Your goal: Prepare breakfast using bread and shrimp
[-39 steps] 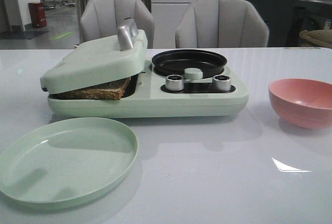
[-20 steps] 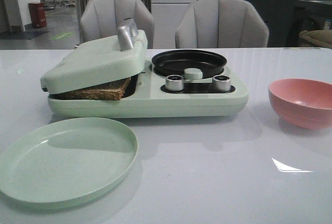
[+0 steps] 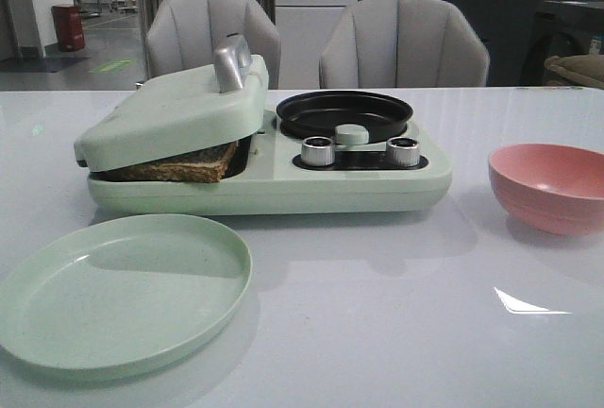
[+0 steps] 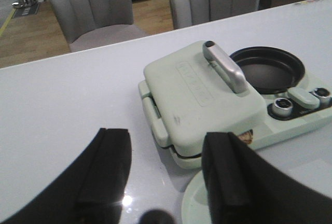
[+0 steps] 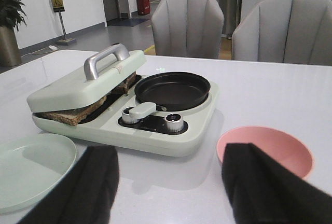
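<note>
1. Pale green all round: a sandwich press [image 3: 264,158] on the white tabletop [image 3: 396,314], lid [image 3: 170,110] down but propped ajar on the bread [image 3: 179,164] inside.
2. Brown crust showing along the front edge of the gap under the lid; also visible from the right wrist view [image 5: 67,115] and barely from the left wrist view [image 4: 244,138].
3. No shrimp visible anywhere; possibly inside the sandwich, impossible to tell. Black pan [image 3: 344,113] on the right half of the appliance looking empty, pink bowl [image 3: 549,186] interior hidden from the front, nothing seen in it from the right wrist.
4. Empty green plate [image 3: 118,290] just in front of the press, on the robot's left.
5. Left gripper [image 4: 166,172] with fingers [image 4: 106,167] spread apart, holding nothing, hanging above the plate side, press straight ahead of it.
6. Right gripper [image 5: 166,182] likewise spread and empty, hanging near the bowl, press ahead and toward the left.
7. Key relation, as a judgement: metal handle [image 4: 224,66] running front to back along the lid's inner edge, near the pan; lid hinged at the left, so lifting needed before the bread can come forward to the plate.
8. Left arm probably better placed for the bread and plate; either arm within plausible reach of the handle.
</note>
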{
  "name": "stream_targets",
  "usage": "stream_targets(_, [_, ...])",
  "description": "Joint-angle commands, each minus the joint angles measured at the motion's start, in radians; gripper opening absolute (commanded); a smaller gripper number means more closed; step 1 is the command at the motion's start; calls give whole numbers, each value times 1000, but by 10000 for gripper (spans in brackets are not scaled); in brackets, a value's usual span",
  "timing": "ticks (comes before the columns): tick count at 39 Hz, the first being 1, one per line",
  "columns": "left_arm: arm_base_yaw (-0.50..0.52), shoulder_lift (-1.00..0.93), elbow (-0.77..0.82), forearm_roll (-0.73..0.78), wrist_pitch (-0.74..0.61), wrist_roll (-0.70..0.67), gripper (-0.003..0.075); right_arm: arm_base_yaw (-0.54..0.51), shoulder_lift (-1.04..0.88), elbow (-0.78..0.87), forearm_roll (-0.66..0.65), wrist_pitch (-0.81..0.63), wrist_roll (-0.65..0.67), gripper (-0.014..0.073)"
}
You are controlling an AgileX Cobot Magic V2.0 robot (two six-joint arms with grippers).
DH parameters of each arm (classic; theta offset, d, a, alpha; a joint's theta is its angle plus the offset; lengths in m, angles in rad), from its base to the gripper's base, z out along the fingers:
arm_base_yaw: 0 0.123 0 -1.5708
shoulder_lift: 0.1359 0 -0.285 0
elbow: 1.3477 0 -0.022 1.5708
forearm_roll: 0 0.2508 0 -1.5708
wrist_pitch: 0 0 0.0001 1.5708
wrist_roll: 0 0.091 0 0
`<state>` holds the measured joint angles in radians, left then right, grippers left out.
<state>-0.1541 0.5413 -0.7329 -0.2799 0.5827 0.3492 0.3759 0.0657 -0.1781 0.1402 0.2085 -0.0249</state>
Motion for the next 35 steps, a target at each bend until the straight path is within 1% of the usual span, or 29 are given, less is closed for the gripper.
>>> stream_targets(1, [-31,-81,49,-19,-64,-15,386,-7,9,-26,-2,-91,-1,531])
stream_targets(7, [-46,-204,161,1,-60,-15,384,-7,9,-26,-2,-91,-1,531])
stream_targets(10, [-51,-260,212,1,-69,-15,355,-7,9,-26,-2,-110,-1,531])
stream_targets(17, [-51,-362,329,3,-101,-15,202,-7,9,-26,-2,-154,-1,531])
stream_targets(21, [-57,-390,364,-5,-139,-15,108,-7,9,-26,2,-164,-1,531])
stream_targets(26, [-78,-398,365,-5,-155,-15,113,-7,10,-31,2,-192,-1,531])
stream_targets(30, [-87,-398,365,-5,-155,-15,114,-7,43,-77,5,-221,-1,531])
stream_targets(35, [-87,-398,365,-5,-159,-15,114,-7,164,-194,5,-118,-1,531])
